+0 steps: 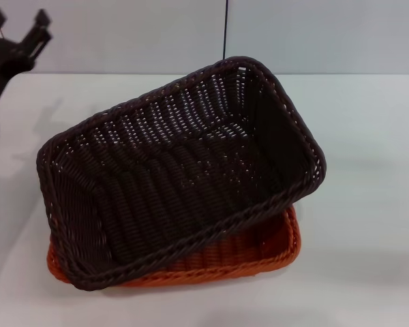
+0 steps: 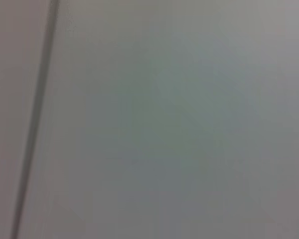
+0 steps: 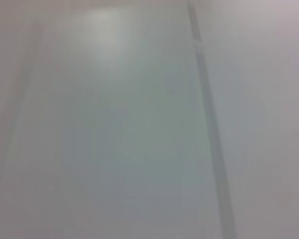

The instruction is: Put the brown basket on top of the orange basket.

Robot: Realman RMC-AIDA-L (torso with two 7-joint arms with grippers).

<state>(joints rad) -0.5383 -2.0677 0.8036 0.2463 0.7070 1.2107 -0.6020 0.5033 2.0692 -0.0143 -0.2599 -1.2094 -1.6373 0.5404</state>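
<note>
Left gripper [image 1: 17,34] is lifted clear at the far left, well apart from the baskets, gripping nothing; its black fingers look spread, jaws open. The right gripper isn't in view. The brown basket [image 1: 184,170] sits skewed and tilted on the orange basket [image 1: 259,255], on the white table [image 1: 368,204]. Judging by the open weave, it's light, fairly stiff, grippy; the braided rim looks the best hold for any straightening.

Brown basket [image 1: 184,170] atop orange basket [image 1: 273,248] blocks table [image 1: 368,204] centre; right side open.
</note>
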